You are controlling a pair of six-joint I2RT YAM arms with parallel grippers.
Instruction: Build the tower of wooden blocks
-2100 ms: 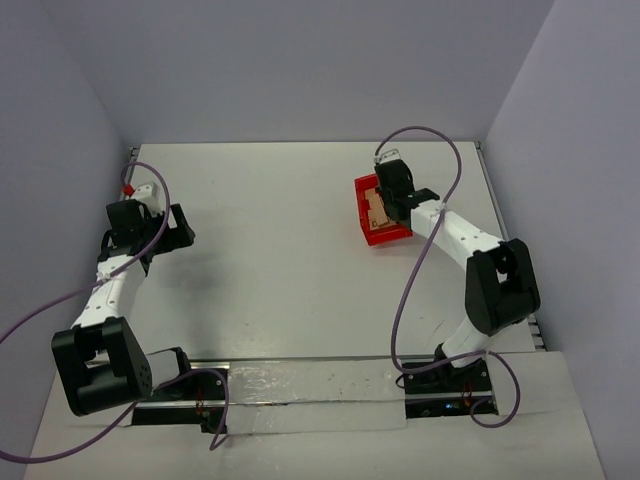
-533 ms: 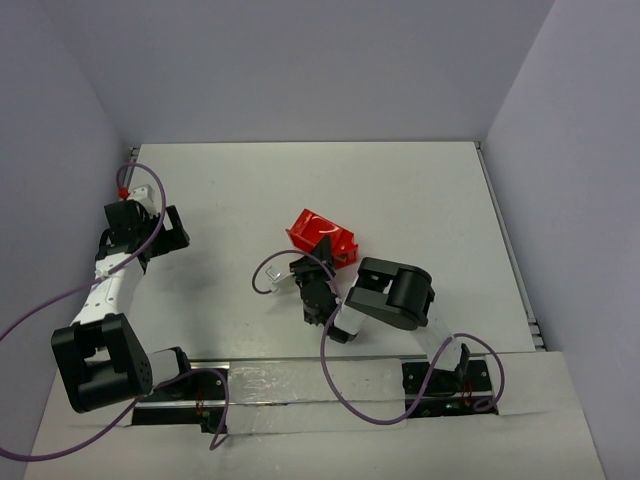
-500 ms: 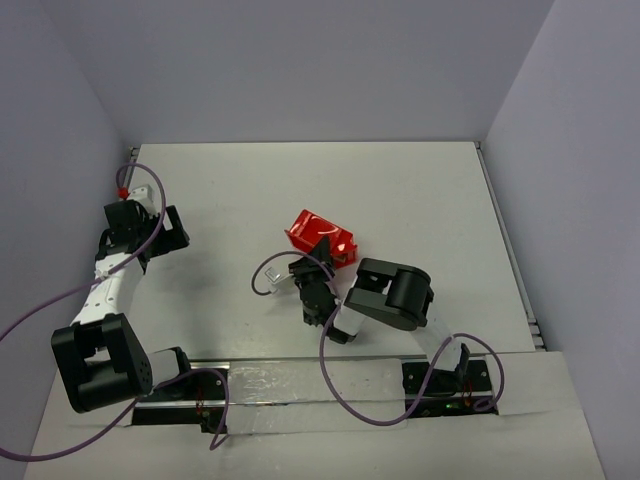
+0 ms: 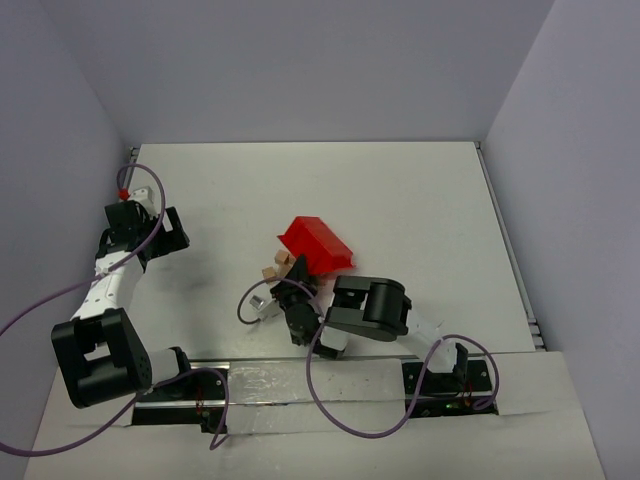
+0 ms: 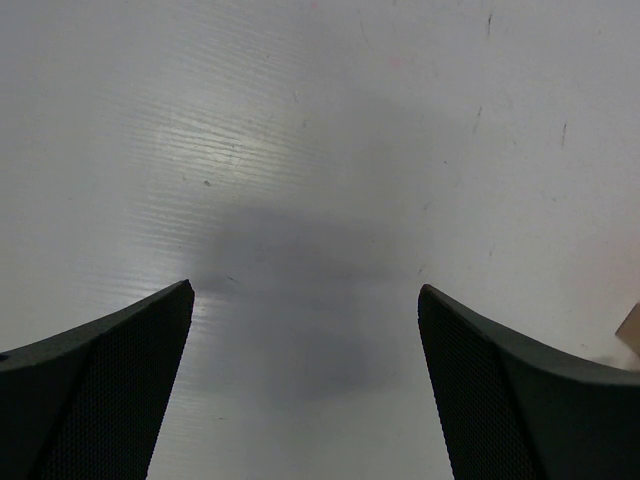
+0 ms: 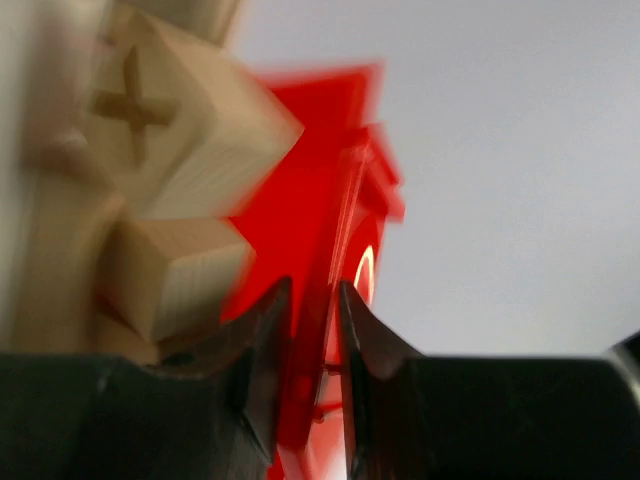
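Note:
A red bin [image 4: 315,244] is tipped up near the table's middle, with tan wood blocks [image 4: 278,267] spilling out at its left. My right gripper [image 4: 296,282] is shut on the red bin's wall [image 6: 318,330], and blurred wood blocks [image 6: 165,150] fill the left of the right wrist view. No tower shows. My left gripper [image 4: 170,232] is at the far left, open and empty over bare table; its fingers [image 5: 120,370] stand wide apart in the left wrist view.
Grey walls close the table in on the left, back and right. Purple cables [image 4: 330,400] loop by both arm bases at the near edge. A tan corner [image 5: 632,330] shows at the left wrist view's right edge.

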